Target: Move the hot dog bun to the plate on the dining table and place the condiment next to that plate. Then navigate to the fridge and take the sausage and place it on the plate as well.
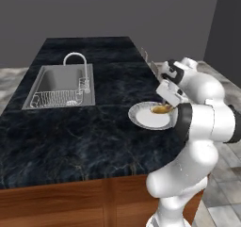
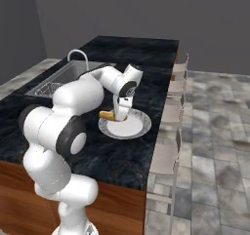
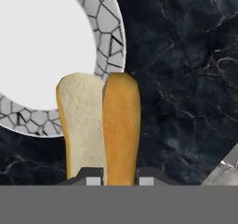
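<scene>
My gripper (image 3: 120, 177) is shut on the hot dog bun (image 3: 100, 125), a tan-yellow bun split lengthwise that sticks out from between the fingertips. The bun (image 1: 161, 109) hangs over the rim of the white plate (image 1: 146, 120) with its grey cracked pattern (image 3: 109, 28), on the side nearest the arm. Whether the bun touches the plate I cannot tell. The plate (image 2: 132, 127) lies on the black marbled dining table (image 1: 70, 136), near its right edge. The hand (image 2: 119, 113) points down at it. The condiment, the fridge and the sausage are out of view.
A steel sink (image 1: 56, 82) with a curved faucet (image 1: 75, 56) is set into the table's far left. Light chairs (image 2: 168, 156) line the table's right side above a grey tiled floor (image 2: 215, 131).
</scene>
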